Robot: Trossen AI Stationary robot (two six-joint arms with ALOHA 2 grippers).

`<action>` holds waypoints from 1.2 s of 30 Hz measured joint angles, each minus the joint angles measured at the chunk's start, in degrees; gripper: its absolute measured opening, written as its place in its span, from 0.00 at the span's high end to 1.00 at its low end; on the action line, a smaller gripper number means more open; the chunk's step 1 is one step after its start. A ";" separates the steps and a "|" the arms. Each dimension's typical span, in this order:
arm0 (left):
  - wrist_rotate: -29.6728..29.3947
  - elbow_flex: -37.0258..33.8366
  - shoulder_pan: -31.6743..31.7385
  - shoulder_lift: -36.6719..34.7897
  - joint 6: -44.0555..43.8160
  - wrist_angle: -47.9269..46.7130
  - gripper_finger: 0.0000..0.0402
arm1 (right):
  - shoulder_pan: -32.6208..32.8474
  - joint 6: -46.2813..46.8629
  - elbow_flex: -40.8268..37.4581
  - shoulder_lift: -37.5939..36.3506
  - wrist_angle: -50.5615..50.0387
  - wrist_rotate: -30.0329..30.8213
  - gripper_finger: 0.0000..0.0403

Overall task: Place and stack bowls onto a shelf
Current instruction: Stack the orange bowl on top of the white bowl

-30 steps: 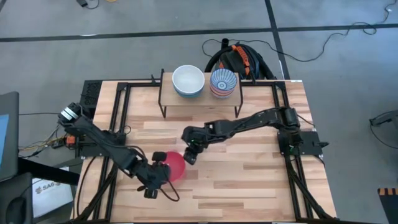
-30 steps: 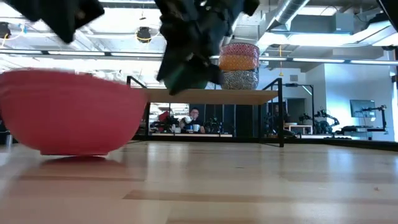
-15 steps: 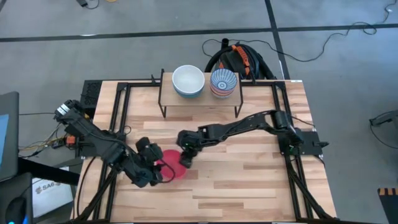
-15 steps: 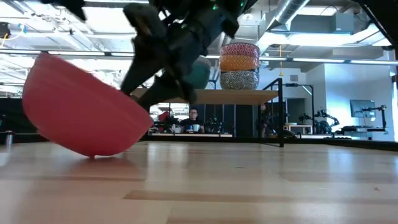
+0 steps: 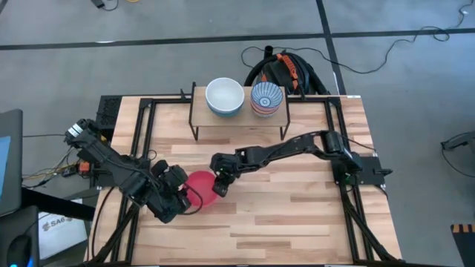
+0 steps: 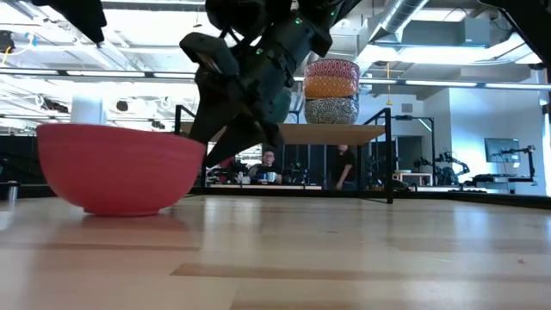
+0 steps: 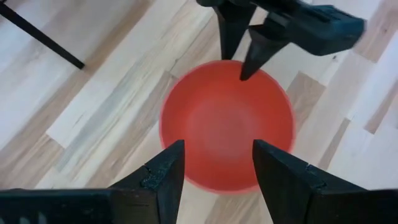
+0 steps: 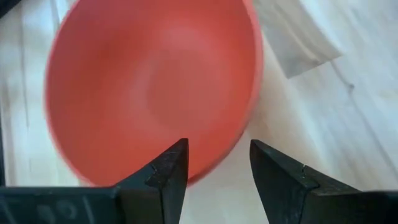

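- The table [image 5: 297, 208], a light wooden top framed by black rails, carries the whole scene; most of its boards lie bare, and only one loose bowl shows on them.
- The shelf [image 5: 199, 116] stands at the middle of the table's far edge, its pale board on thin black legs, and it already holds two stacks side by side.
- The stack topped by a white bowl [image 5: 224, 96] sits toward the shelf's left end; the stack topped by a blue-white striped bowl [image 5: 266, 97] sits toward its right end. The low view shows three bowls piled in one of them; the count in the other cannot be told.
- The red bowl [image 5: 201, 184] sits upright on the table, left of centre and toward the near edge, well apart from the shelf. It looks to be the last bowl left to place, so the job appears nearly done.
- The right tool [image 5: 220, 185], reaching across from the right side, hovers at the red bowl's right rim with its fingers apart, one just over the rim, clamped on nothing.
- The left tool [image 5: 187, 199] sits at the bowl's near-left side, fingers likewise apart and empty.
- What remains, by this reading: grip the red bowl, carry it to the far edge and set it on a stack.
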 joint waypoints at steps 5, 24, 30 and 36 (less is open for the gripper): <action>-0.69 0.00 0.06 0.00 -0.17 0.02 0.57 | -0.89 0.43 0.00 0.00 -0.28 0.17 0.51; -3.30 -0.02 0.65 -0.80 -6.26 -0.17 0.57 | -3.34 3.35 -0.06 2.10 -4.57 -0.20 0.73; -7.30 -0.04 0.94 -3.71 -7.21 -1.06 0.57 | -2.65 4.71 0.14 3.76 -9.60 -2.03 0.79; -9.09 -0.02 0.76 -6.41 -9.97 -5.14 0.57 | -1.64 2.26 1.17 1.14 -12.78 -1.76 0.94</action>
